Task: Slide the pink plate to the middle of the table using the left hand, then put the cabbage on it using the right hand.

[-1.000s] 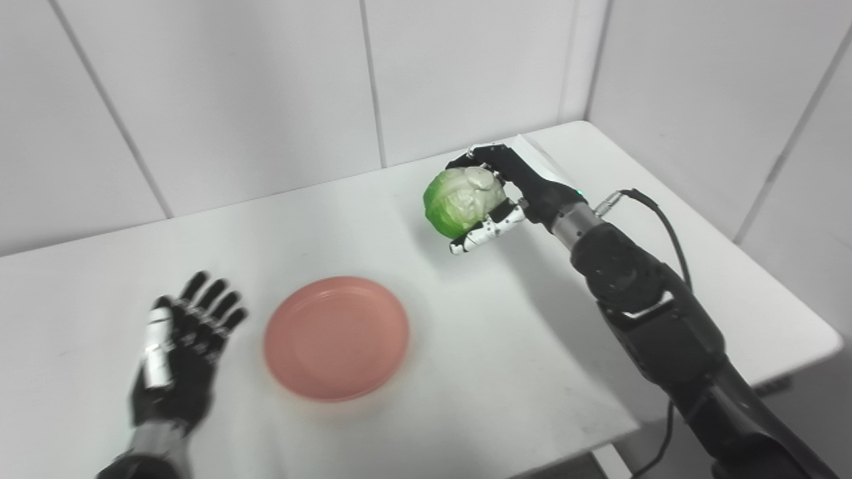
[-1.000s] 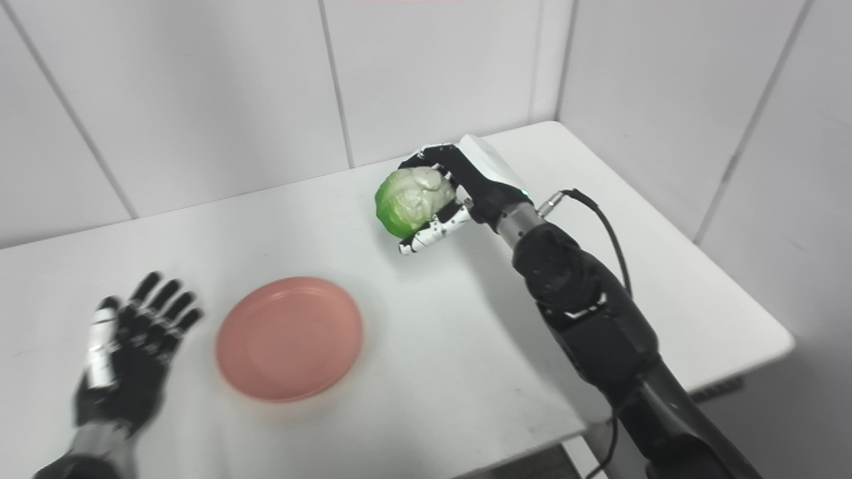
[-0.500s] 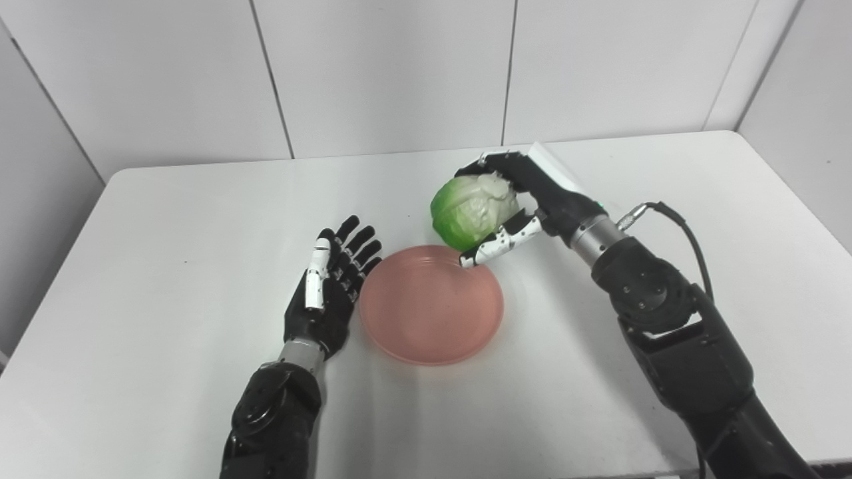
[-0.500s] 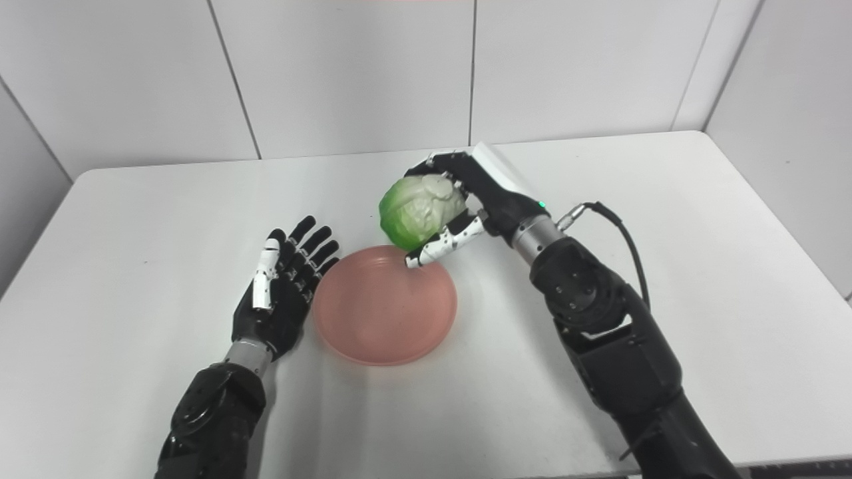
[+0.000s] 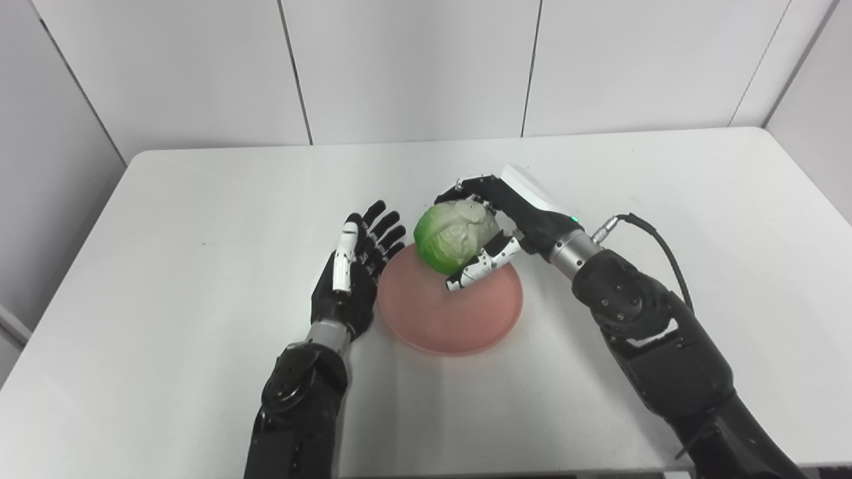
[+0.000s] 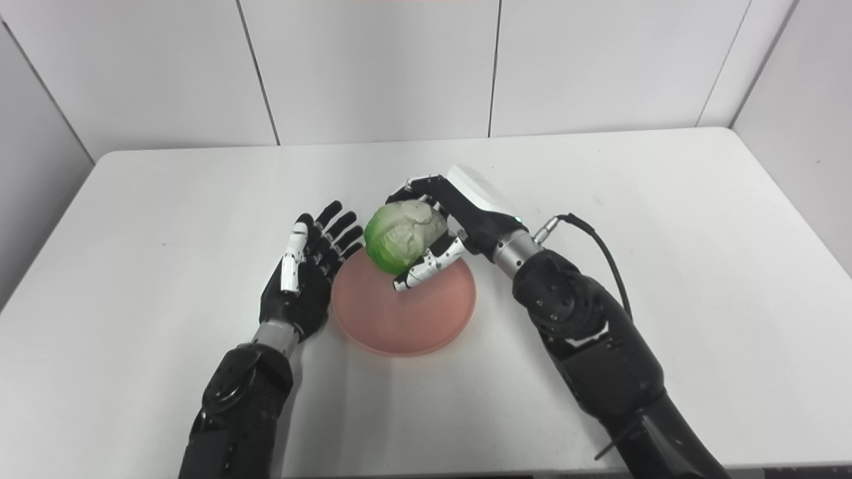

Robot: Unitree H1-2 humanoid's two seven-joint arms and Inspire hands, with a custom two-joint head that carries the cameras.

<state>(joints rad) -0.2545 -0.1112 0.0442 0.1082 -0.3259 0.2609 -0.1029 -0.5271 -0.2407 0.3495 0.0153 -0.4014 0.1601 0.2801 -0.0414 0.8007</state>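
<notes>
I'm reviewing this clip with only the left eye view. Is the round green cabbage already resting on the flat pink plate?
Observer: In the right eye view the right hand is shut around the round green cabbage, over the far rim of the flat pink plate. I cannot tell whether they touch.
Operator: And the left hand?
Observer: From that side the left hand is open, fingers apart, right beside the plate's left rim.
Operator: Is the plate's near half free?
Observer: Yes, it is bare.

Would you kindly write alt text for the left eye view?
The right hand holds a green cabbage over the pink plate's far edge on a white table. The open left hand rests beside the plate's left rim.
</notes>
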